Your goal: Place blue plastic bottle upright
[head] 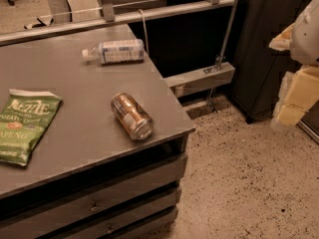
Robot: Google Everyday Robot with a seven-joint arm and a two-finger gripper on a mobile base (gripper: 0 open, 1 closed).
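Observation:
The blue plastic bottle (115, 51) lies on its side near the far right edge of the grey table (75, 98), with its white cap pointing left. It is clear, with a pale blue-white label. My gripper (294, 101) hangs at the right edge of the camera view, above the floor. It is well off the table, to the right of the bottle, and holds nothing that I can see.
A copper-brown drink can (132, 116) lies on its side near the table's front right corner. A green chip bag (25, 125) lies flat at the left. A metal rail (124, 16) runs behind the table. Speckled floor (244, 173) lies to the right, with a dark cabinet (259, 49) behind it.

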